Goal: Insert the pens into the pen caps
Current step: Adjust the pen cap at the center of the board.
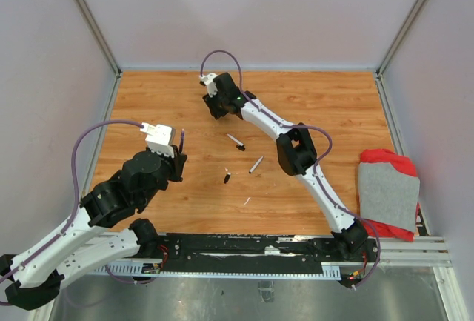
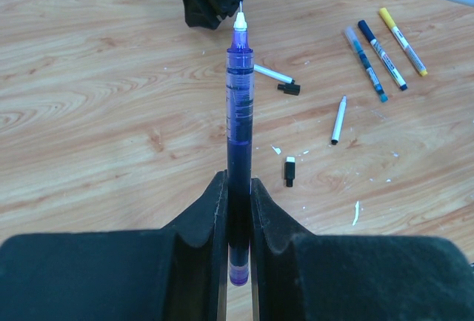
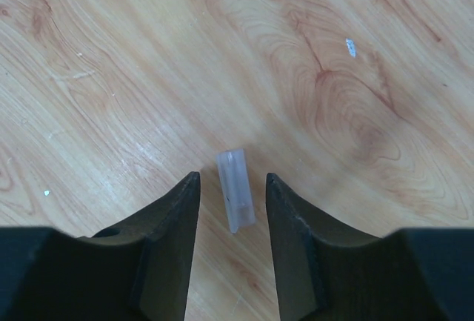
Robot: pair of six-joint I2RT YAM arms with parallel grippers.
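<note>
My left gripper is shut on a blue-purple pen, whose white tip points away toward the right arm. In the top view this gripper hovers left of centre. My right gripper stands open over the wood at the far side. A small pale translucent pen cap lies between its fingers with a gap on each side. Loose on the table are a white pen with a black end, another white pen and a short black cap.
Three more pens, with blue, dark blue and yellow ends, lie side by side beyond the loose ones. A red and grey cloth rests at the table's right edge. Grey walls enclose the wooden table on three sides.
</note>
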